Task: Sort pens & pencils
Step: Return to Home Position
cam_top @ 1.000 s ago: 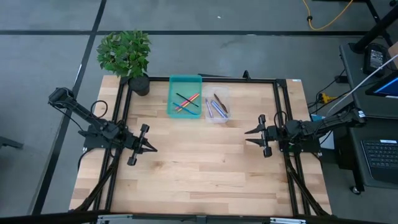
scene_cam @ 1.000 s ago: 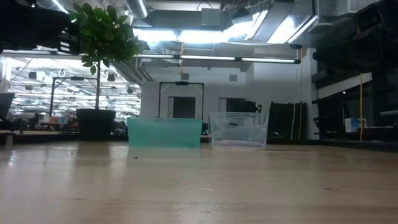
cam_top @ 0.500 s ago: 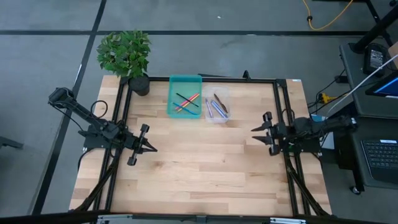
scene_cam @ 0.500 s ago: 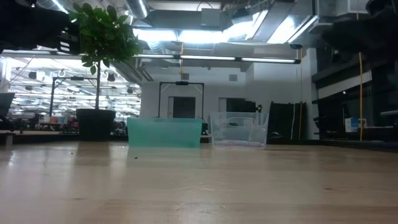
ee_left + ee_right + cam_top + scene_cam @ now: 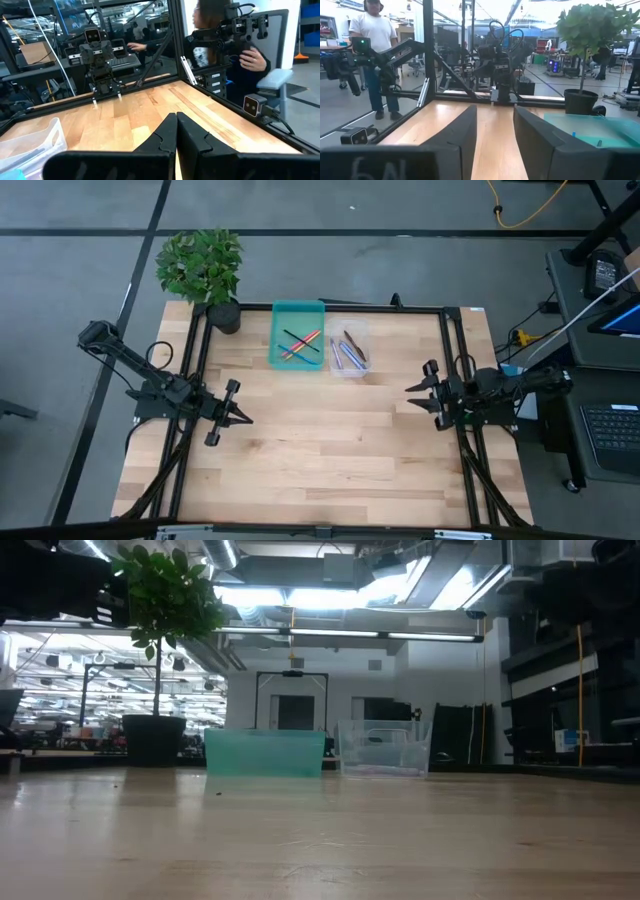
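Note:
Several pens and pencils lie in two trays at the table's far middle. Yellow-orange, pink-red and dark sticks [image 5: 300,341] lie crossed in the teal tray [image 5: 280,320]. Blue, purple and brown sticks [image 5: 348,353] lie in the clear tray [image 5: 360,330] to its right. My left gripper [image 5: 249,420] hovers shut over the table's left part, pointing right, and holds nothing [image 5: 176,122]. My right gripper [image 5: 409,396] hovers open at the table's right side, pointing left, with nothing between its fingers [image 5: 495,125]. Both are well short of the trays.
A potted plant [image 5: 203,270] stands at the far left corner, next to the teal tray [image 5: 265,753]. A black frame [image 5: 400,307] runs along the table's far and side edges. Bare wood [image 5: 320,450] fills the middle and near part. A person [image 5: 372,40] stands beyond the table.
My right gripper has drawn back toward the table's right edge, risen a little and tipped its fingers slightly upward, staying open. My left gripper has kept still. The sticks in the trays have not moved.

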Controlling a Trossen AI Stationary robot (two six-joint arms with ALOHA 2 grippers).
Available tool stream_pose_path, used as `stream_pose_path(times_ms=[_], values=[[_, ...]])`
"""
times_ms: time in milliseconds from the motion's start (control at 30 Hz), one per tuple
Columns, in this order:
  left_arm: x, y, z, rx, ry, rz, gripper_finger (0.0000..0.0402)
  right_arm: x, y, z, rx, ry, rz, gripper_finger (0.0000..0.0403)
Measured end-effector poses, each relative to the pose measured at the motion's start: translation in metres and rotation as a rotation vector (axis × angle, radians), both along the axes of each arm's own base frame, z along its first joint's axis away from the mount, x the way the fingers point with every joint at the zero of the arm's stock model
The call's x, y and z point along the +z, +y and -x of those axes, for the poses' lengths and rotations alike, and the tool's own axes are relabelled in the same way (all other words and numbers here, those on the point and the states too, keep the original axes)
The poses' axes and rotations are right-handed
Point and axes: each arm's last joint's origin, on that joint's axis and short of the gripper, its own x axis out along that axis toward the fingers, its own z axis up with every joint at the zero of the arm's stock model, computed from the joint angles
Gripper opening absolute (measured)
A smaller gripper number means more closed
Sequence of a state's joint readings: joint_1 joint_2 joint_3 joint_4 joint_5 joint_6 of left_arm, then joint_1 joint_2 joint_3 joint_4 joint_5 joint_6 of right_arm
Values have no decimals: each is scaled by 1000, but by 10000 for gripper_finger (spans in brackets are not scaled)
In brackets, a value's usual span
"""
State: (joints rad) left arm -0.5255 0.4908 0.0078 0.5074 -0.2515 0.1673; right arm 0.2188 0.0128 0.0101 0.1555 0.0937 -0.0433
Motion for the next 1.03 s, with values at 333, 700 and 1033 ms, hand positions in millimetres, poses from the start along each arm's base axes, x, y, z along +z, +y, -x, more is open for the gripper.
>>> stream_pose_path(times_ms=[333, 700, 1033], values=[[0, 0, 0, 0, 1, 0, 0, 0, 0, 0, 2, 4, -11, 129], [0, 0, 0, 1, 1, -1, 0, 0, 0, 0, 2, 5, -10, 129], [0, 0, 0, 1, 1, 0, 0, 0, 0, 0, 2, 5, -10, 129]])
